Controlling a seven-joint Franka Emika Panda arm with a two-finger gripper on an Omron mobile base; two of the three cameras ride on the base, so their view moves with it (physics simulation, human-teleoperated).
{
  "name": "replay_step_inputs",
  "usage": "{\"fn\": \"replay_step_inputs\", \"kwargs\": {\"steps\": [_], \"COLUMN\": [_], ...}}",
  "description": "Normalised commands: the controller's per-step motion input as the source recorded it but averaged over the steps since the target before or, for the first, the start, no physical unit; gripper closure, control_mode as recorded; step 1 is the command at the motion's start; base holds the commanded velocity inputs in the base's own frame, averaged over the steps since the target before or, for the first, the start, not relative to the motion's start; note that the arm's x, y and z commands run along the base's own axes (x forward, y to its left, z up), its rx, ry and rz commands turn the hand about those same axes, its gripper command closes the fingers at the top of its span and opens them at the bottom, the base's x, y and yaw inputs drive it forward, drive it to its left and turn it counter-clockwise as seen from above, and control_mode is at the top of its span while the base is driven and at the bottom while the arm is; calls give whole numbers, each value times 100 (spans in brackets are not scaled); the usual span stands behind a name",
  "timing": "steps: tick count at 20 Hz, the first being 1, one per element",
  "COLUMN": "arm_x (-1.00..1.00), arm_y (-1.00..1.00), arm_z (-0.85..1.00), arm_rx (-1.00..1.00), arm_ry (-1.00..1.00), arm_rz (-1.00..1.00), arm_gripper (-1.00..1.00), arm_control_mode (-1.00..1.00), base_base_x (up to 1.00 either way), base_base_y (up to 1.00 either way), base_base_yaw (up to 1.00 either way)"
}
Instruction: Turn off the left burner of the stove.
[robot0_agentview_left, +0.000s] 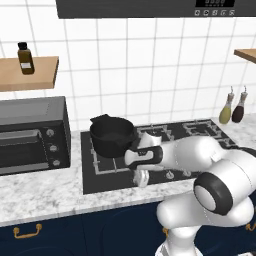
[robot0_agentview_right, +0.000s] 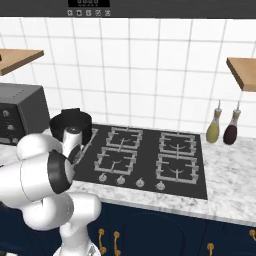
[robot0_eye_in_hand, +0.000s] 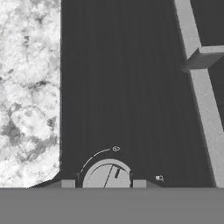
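The stove (robot0_agentview_left: 200, 137) is a wide black glass cooktop with grey grates. A black pot (robot0_agentview_left: 112, 134) covers the big left burner (robot0_agentview_left: 101, 167), whose grate shows at the pot's front. My gripper (robot0_agentview_left: 141, 179) points down at the cooktop's front strip, just in front of the pot. In the hand view, a small round silver knob (robot0_eye_in_hand: 107, 176) sits between my gripper's (robot0_eye_in_hand: 103, 184) two fingertips, one on each side with narrow gaps. The jaws stand open around it. A grey grate bar (robot0_eye_in_hand: 199, 92) runs past on the right.
A dark toaster oven (robot0_agentview_left: 32, 136) stands left of the stove on the marble counter (robot0_agentview_left: 45, 192). Several more silver knobs (robot0_agentview_right: 120, 180) line the front strip. Two bottles (robot0_agentview_right: 213, 131) stand at the right, wooden shelves (robot0_agentview_left: 30, 75) hang above.
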Motion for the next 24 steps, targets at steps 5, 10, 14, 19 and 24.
{"fn": "replay_step_inputs", "kwargs": {"steps": [5, 10, 14, 19, 24], "arm_x": [0, 0, 0, 0, -8], "arm_y": [-7, -7, -16, -36, -57], "arm_z": [0, 0, 0, 0, 0], "arm_rx": [0, 0, 0, 3, 10], "arm_ry": [24, 25, 24, 23, 11], "arm_rz": [-62, -71, -75, -80, -75], "arm_gripper": [100, 100, 100, 100, 100], "arm_control_mode": [-100, -100, -100, -100, -100], "base_base_x": [0, 0, 0, 0, 0], "base_base_y": [0, 0, 0, 0, 0], "base_base_yaw": [0, 0, 0, 0, 0]}}
